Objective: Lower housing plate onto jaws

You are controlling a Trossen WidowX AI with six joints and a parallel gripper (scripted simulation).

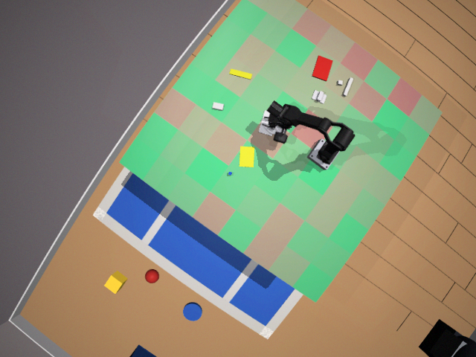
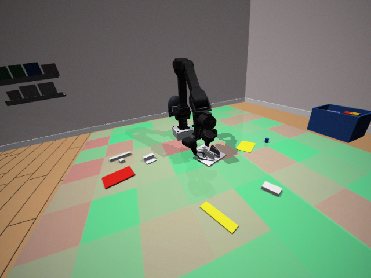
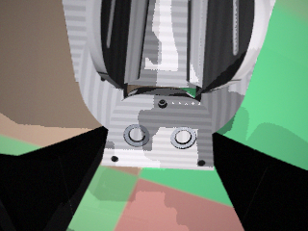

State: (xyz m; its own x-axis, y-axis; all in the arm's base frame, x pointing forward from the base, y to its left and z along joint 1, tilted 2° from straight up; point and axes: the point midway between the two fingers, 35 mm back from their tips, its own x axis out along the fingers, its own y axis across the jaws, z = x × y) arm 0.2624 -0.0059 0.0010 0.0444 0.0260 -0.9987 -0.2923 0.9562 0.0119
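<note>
My gripper [image 1: 274, 122] [image 2: 201, 147] [image 3: 158, 133] is shut on the housing plate [image 3: 159, 153], a light grey plate with two round ringed holes and small dark screws. One black finger stands at each side edge of it in the wrist view. The two jaws, the left one [image 3: 115, 43] and the right one [image 3: 222, 53], run side by side away from the plate, over the wider grey base plate [image 2: 210, 163] [image 3: 89, 93]. The housing plate lies over the jaws' rear ends and looks about level. The stubs under it are hidden, and I cannot tell whether a gap remains.
Yellow card [image 1: 246, 156] [image 2: 246, 146] and small blue cube [image 1: 230, 173] [image 2: 266, 139] lie nearby. A white stepped block [image 1: 319, 97] [image 2: 149, 158], red plate [image 1: 322, 68] [image 2: 118, 176], white bar [image 1: 347, 86] [image 2: 120, 156], yellow bar [image 1: 240, 74] [image 2: 218, 216] and white block [image 1: 218, 105] [image 2: 271, 188] lie farther off.
</note>
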